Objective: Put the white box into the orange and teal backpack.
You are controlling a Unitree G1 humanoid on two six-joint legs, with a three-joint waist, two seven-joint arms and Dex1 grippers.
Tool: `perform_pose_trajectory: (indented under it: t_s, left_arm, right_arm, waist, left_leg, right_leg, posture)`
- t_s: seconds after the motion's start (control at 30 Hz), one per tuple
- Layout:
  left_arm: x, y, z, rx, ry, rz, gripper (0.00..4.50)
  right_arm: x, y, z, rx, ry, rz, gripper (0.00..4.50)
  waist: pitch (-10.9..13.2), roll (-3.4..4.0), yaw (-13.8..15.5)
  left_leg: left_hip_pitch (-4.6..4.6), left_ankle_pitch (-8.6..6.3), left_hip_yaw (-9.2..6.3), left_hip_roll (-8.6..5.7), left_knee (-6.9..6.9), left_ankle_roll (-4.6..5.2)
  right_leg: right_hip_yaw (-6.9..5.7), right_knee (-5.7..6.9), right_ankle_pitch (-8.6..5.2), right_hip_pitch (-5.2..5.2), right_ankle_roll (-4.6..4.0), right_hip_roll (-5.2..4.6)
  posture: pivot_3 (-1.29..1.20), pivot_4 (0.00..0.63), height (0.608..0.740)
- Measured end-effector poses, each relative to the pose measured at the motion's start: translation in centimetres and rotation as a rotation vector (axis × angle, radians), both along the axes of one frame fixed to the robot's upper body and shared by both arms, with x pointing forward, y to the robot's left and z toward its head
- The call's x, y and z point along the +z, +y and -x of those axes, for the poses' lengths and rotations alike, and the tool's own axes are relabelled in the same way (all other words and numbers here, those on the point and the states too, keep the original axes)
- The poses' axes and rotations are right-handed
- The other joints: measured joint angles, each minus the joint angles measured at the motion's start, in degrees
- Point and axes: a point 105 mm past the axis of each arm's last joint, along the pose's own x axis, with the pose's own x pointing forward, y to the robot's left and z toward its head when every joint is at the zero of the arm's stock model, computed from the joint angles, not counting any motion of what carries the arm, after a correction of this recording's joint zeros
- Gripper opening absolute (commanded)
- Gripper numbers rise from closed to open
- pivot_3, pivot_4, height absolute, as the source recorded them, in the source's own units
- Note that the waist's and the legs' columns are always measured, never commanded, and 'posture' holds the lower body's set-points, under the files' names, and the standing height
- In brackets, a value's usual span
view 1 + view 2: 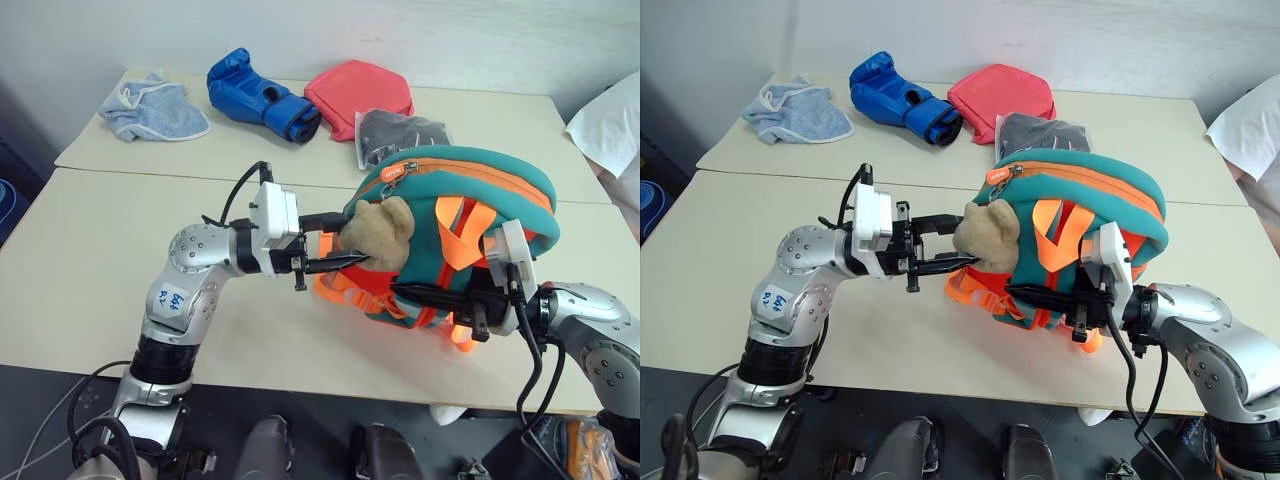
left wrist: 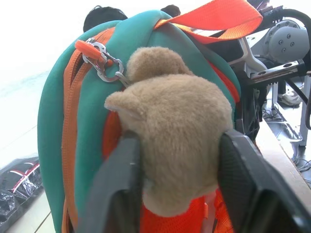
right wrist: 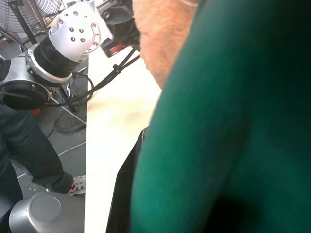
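Note:
The orange and teal backpack (image 1: 470,180) stands upright on the table's near right part, with a tan plush toy (image 1: 380,235) hanging from its zipper clip. My left gripper (image 1: 345,243) reaches in from the left, and its black fingers (image 2: 121,189) press both sides of the plush toy. My right gripper (image 1: 410,292) comes in from the right at the backpack's lower front among the orange straps, shut on the bag's fabric. Teal fabric (image 3: 233,121) lies close against the right wrist view. The white box is out of view.
On the far table lie a light blue cloth (image 1: 155,108), a blue boxing glove (image 1: 262,97), a flat red fabric piece (image 1: 358,92) and a clear bag of dark clothing (image 1: 395,132) just behind the backpack. White cloth (image 1: 610,125) lies at the right edge. The near-left tabletop (image 1: 90,270) is bare.

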Motion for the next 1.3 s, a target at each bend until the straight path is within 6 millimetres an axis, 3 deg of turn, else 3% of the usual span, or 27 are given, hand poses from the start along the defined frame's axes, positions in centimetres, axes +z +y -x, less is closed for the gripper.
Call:
perform_pose_trajectory:
  t_s: [0.13,0.37,0.47,0.57,0.7,0.87,1.03,1.07,1.2,1.3]
  left_arm:
    - [0.3,1.7,-1.1,0.031,0.055,-0.02,0.29]
    - [2.8,5.6,-6.1,0.221,0.1,0.037,0.29]
    - [2.5,6.4,-7.3,0.256,0.16,0.042,0.29]
    - [1.2,7.1,-8.5,0.287,0.347,0.033,0.29]
    - [-2.8,8.2,-9.4,0.377,0.57,-0.096,0.29]
    - [-8.0,7.0,-8.8,0.373,0.621,-0.238,0.29]
    - [-9.3,6.0,-8.0,0.321,0.532,-0.246,0.29]
    - [-9.5,5.9,-7.8,0.31,0.517,-0.241,0.28]
    - [-9.7,6.2,-7.0,0.296,0.452,-0.219,1.54]
    - [-8.8,8.1,-6.7,0.318,0.422,-0.19,2.44]
  right_arm:
    - [-0.3,-0.1,0.0,-0.017,0.011,-0.001,0.0]
    - [-0.8,-0.5,0.3,-0.048,0.024,-0.004,0.0]
    - [-0.8,-0.8,0.3,-0.069,0.017,-0.011,0.0]
    - [-1.0,-1.1,0.6,-0.087,0.021,-0.013,0.0]
    - [-1.4,-1.4,0.9,-0.11,0.03,-0.024,0.0]
    - [-1.7,-1.8,1.1,-0.138,0.027,-0.065,0.0]
    - [-1.8,-1.8,0.6,-0.176,-0.001,-0.127,0.0]
    - [-1.8,-1.8,0.5,-0.186,-0.003,-0.142,0.32]
    - [-1.9,-2.0,0.4,-0.194,-0.008,-0.152,1.64]
    - [-2.0,-2.8,1.0,-0.2,-0.025,-0.134,2.65]
  waist:
    - [0.0,0.0,0.0]
    - [0.0,0.0,0.1]
    - [0.0,0.0,0.0]
    - [0.0,0.0,-0.1]
    - [0.0,0.0,-0.2]
    - [0.0,0.01,0.0]
    - [0.0,0.04,0.0]
    - [0.0,0.06,0.0]
    - [0.0,0.07,0.0]
    - [0.0,0.07,0.0]
  left_leg:
    - [0.0,0.01,-0.01,0.01,-0.01,-0.02]
    - [0.0,0.02,0.01,-0.03,-0.03,0.0]
    - [-0.01,0.01,0.02,-0.06,-0.04,0.01]
    - [-0.01,0.02,0.0,-0.03,-0.02,0.0]
    - [0.04,0.02,0.05,-0.03,-0.06,-0.01]
    - [0.03,0.02,0.04,-0.03,-0.03,-0.01]
    - [0.06,0.02,0.06,-0.02,-0.05,-0.01]
    - [0.06,0.02,0.06,-0.03,-0.05,-0.01]
    - [0.05,0.02,0.04,-0.03,-0.04,-0.01]
    - [0.01,0.02,0.04,-0.02,-0.06,-0.01]
  right_leg:
    - [-0.02,-0.01,0.0,-0.02,0.0,0.02]
    - [-0.45,0.04,0.0,-0.02,0.0,0.08]
    - [-0.51,0.03,0.01,-0.02,0.01,0.09]
    - [-0.54,0.09,0.0,-0.03,0.02,0.14]
    - [-0.46,0.12,0.0,-0.04,0.01,0.15]
    - [-0.45,0.1,0.0,-0.02,0.01,0.1]
    - [-0.44,0.1,0.0,-0.03,0.01,0.03]
    - [-0.44,0.1,0.0,-0.03,0.01,0.01]
    - [-0.45,0.09,0.0,-0.03,0.01,-0.01]
    - [-0.45,0.09,0.0,-0.05,0.01,-0.03]
  posture:
    - [0.0,0.15,0.74]
    - [0.0,0.15,0.74]
    - [0.0,0.15,0.74]
    - [0.0,0.15,0.74]
    - [0.0,0.15,0.74]
    - [0.0,0.15,0.74]
    - [0.0,0.15,0.74]
    - [0.0,0.15,0.74]
    - [0.0,0.15,0.74]
    - [0.0,0.15,0.74]
